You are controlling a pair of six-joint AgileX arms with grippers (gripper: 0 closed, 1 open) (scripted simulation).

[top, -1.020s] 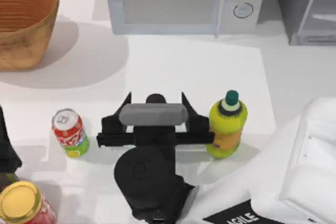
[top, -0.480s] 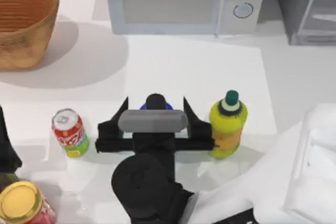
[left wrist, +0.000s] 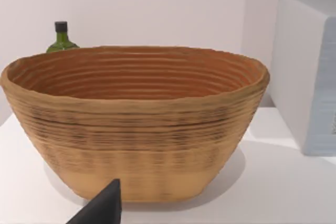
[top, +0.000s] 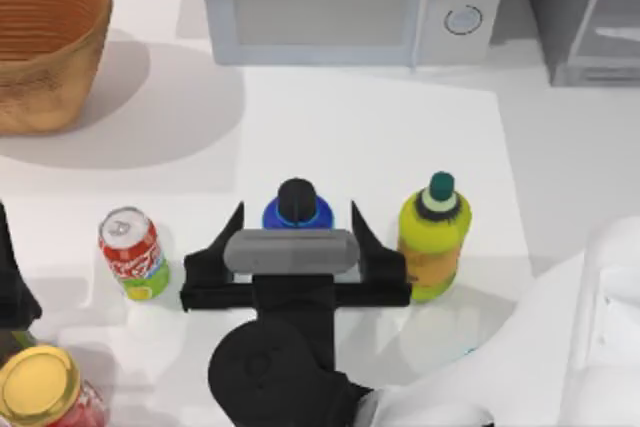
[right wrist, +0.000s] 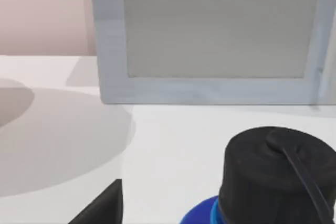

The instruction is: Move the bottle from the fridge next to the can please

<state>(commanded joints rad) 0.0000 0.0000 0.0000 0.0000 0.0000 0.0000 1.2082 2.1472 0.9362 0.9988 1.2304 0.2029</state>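
The bottle [top: 297, 203] stands upright on the table with its black cap and blue shoulder showing, between the red can [top: 133, 253] on its left and a yellow-green bottle [top: 433, 237] on its right. My right gripper [top: 297, 217] is open, its two black fingers spread wide on either side of the bottle without touching it. In the right wrist view the bottle's cap [right wrist: 273, 179] with its thin strap is close up, and one finger [right wrist: 102, 207] stands well off to the side. The fridge [top: 590, 17] is at the back right corner.
A white microwave [top: 350, 2] stands at the back centre and a woven basket [top: 45, 42] at the back left. A red jar with a gold lid [top: 40, 387] sits at the front left. My left arm [top: 10, 292] is parked at the left edge, facing the basket [left wrist: 136, 124].
My right gripper has drawn back toward the table's front edge, still open, uncovering the bottle's cap and blue shoulder. The bottle, the can and the left arm have stayed put.
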